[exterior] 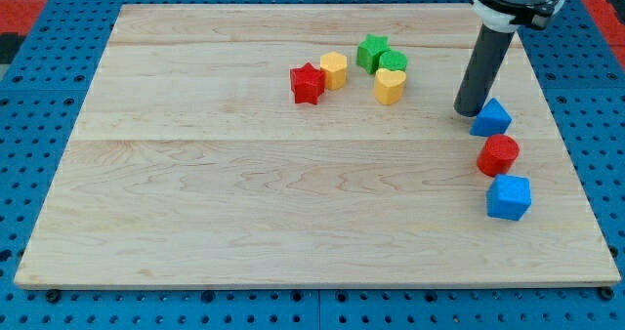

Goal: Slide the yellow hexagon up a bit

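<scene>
The yellow hexagon point(334, 69) sits on the wooden board point(244, 174) near the view's top centre, touching a red star point(308, 83) on its left. My tip point(469, 111) rests far to the right of the hexagon, just left of a blue triangular block point(491, 117). A yellow heart point(390, 85), a green star point(371, 52) and a green round block point(395, 61) cluster just right of the hexagon.
A red round block point(499, 154) and a blue cube point(509, 196) lie below the blue triangular block at the view's right. The board lies on a blue pegboard surface point(39, 96).
</scene>
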Motion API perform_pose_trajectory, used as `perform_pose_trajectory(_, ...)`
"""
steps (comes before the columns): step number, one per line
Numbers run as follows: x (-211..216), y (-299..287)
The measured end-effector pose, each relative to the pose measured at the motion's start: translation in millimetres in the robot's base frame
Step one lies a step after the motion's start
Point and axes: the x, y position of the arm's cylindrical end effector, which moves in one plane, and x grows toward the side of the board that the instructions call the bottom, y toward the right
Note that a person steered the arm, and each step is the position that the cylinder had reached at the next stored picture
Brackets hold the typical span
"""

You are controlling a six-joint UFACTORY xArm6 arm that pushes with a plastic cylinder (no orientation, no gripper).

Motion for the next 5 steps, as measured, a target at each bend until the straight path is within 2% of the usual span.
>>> perform_pose_trajectory(3, -2, -126)
perform_pose_trajectory(5, -36, -138)
